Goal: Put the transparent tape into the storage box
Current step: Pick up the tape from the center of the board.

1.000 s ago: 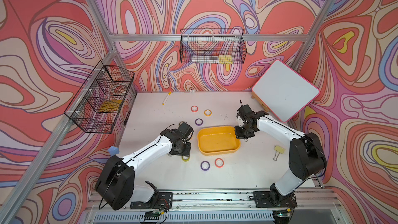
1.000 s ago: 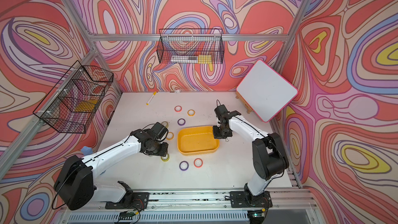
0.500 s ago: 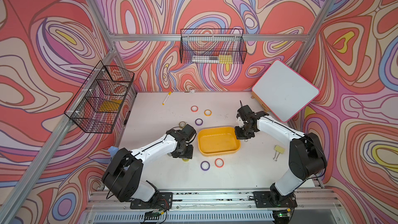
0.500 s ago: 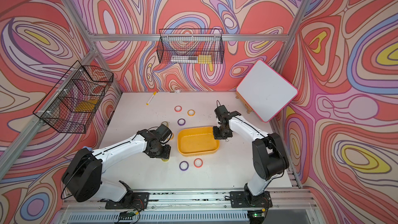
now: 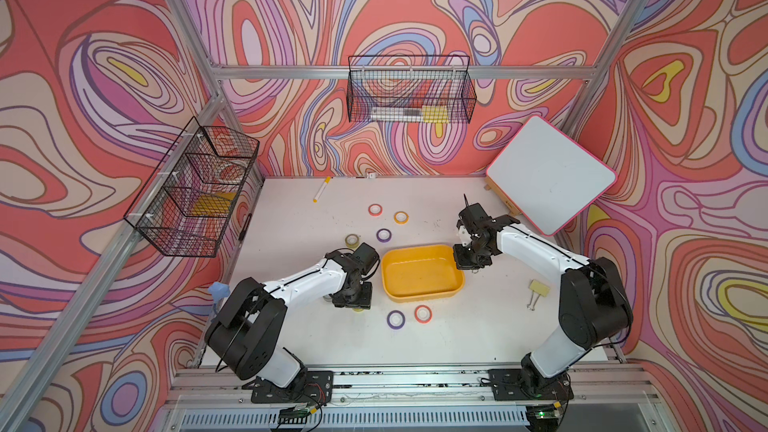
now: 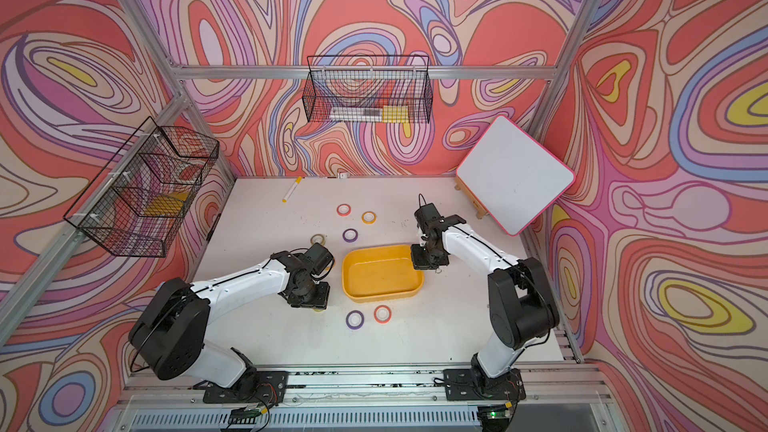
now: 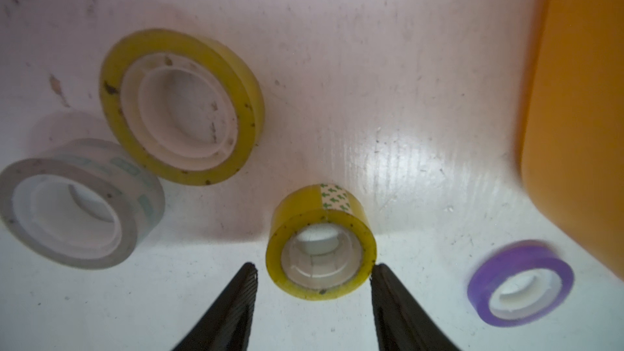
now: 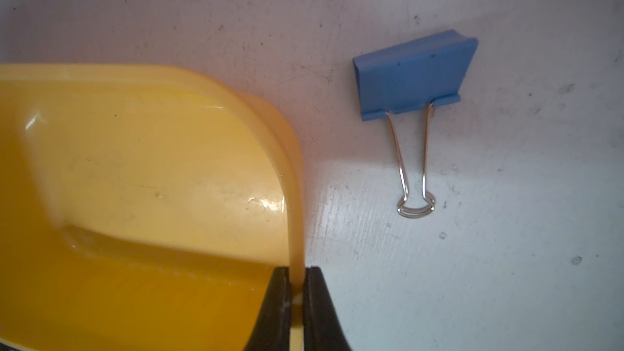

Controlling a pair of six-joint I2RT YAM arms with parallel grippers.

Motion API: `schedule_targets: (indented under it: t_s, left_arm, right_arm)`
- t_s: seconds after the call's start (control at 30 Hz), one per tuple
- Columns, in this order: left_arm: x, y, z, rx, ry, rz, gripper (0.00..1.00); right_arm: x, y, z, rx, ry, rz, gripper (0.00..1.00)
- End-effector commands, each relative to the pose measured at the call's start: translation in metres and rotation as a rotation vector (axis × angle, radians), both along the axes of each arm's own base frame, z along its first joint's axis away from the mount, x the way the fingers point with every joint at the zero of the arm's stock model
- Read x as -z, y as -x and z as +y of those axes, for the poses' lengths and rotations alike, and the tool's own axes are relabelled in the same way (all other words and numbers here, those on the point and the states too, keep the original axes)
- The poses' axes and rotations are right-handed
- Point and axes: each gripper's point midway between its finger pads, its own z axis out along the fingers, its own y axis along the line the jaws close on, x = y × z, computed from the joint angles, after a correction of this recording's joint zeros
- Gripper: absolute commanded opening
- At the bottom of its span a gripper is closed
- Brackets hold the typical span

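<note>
left gripper (image 7: 312,266): jaws apart, flanking the small yellowish transparent tape (image 7: 304,217) on the worktop (image 7: 405,96), not clamping it | right gripper (image 8: 297,275): pinched tight on the storage box (image 8: 135,150) rim

Swirl-patterned pink walls (image 5: 415,2), aluminium frame (image 5: 270,72), scuffed white tabletop (image 5: 291,222)

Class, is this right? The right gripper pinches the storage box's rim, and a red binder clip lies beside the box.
No: the binder clip is blue, not red, as the right wrist view shows. The right gripper does pinch the rim of the storage box, with the clip beside the box.
</note>
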Motion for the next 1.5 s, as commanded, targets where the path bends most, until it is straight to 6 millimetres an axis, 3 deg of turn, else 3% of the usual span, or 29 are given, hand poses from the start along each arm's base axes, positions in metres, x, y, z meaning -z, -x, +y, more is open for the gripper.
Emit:
schedule_targets:
  t_s: [0.0, 0.8, 1.07, 1.27, 1.47]
  left_arm:
    - [0.005, 0.001, -0.003, 0.008, -0.004, 0.011, 0.62]
    - [0.012, -0.01, -0.006, 0.021, -0.036, -0.011, 0.55]
    - [0.006, -0.013, -0.007, 0.025, -0.027, -0.029, 0.43]
    - [-0.01, -0.013, -0.006, 0.028, -0.027, -0.037, 0.45]
    - [-0.051, -0.017, -0.007, 0.04, -0.013, -0.093, 0.46]
  right_arm:
    - [-0.004, 0.001, 0.0, -0.001, -0.016, -0.014, 0.09]
    - [-0.007, 0.002, 0.0, 0.003, -0.022, -0.015, 0.11]
    - [-0.009, 0.001, -0.002, 0.008, -0.018, -0.022, 0.16]
    - [-0.011, 0.001, -0.004, 0.021, -0.021, -0.031, 0.17]
    - [-0.011, 0.0, -0.006, 0.03, -0.028, -0.034, 0.17]
